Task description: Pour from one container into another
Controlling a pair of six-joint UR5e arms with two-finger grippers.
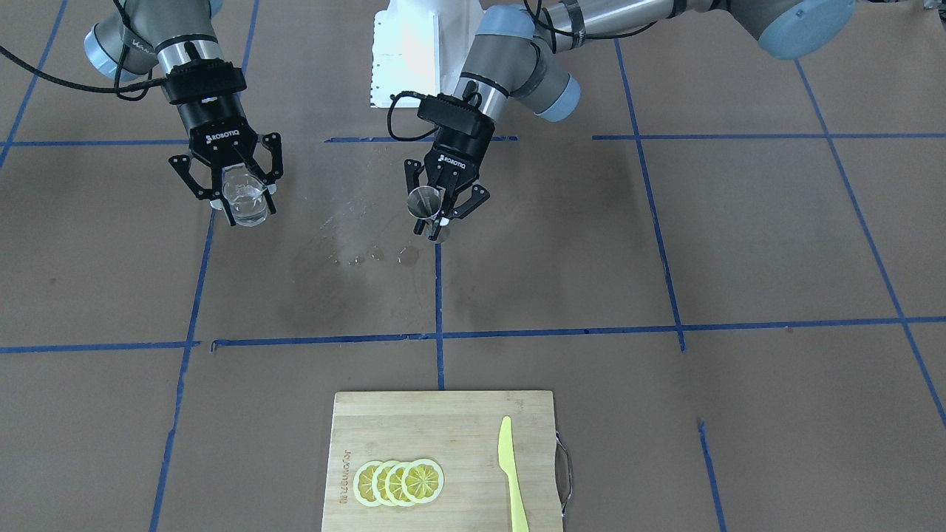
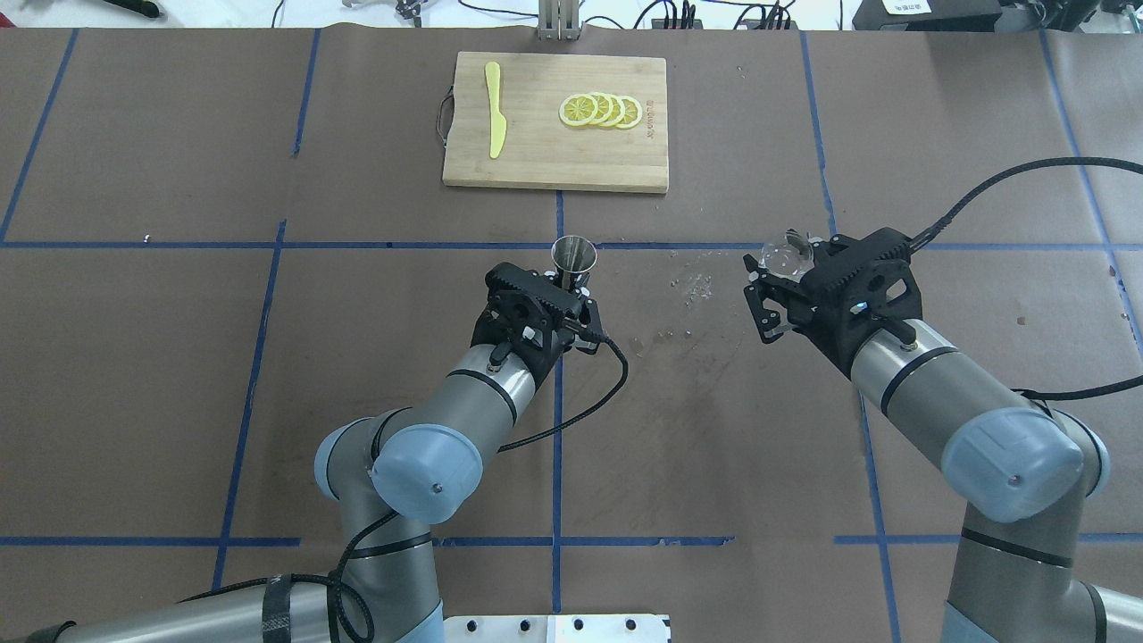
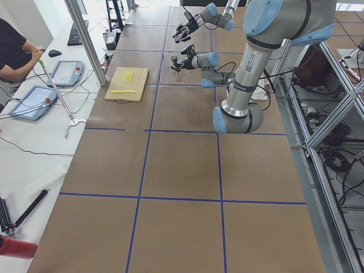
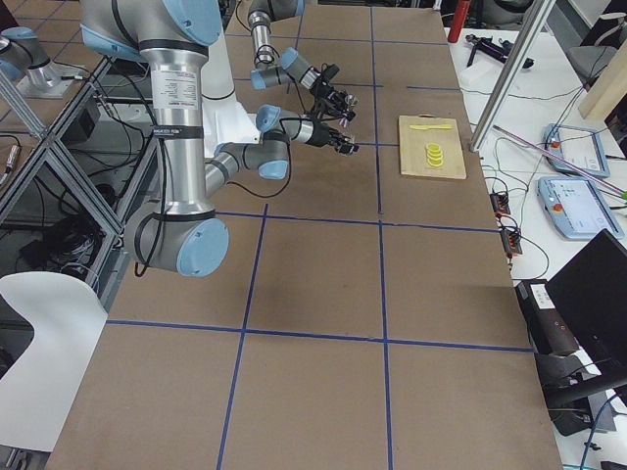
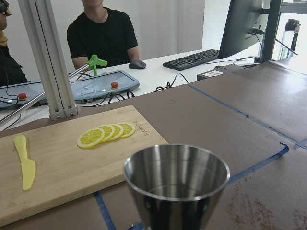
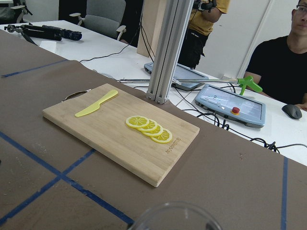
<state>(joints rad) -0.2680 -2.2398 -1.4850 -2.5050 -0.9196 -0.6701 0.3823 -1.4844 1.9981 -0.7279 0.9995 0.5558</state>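
Clamped between the closed fingers of the left gripper point(image 1: 442, 219), rim up over the brown table point(image 1: 665, 258): small steel cup point(image 1: 424, 200), likely light, rigid and slick. Well apart, pinched in the right gripper point(image 1: 241, 195): clear glass point(image 1: 247, 204), probably fragile and slippery, best held mid-wall.

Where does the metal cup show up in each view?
Front-facing: metal cup upper centre, left of the middle tape line.
Overhead: centre, just below the cutting board.
Exterior left: top centre, small.
Exterior right: too small to make out.
Left wrist: bottom centre, large.
Right wrist: not in it.
Shared landmark: the cutting board.
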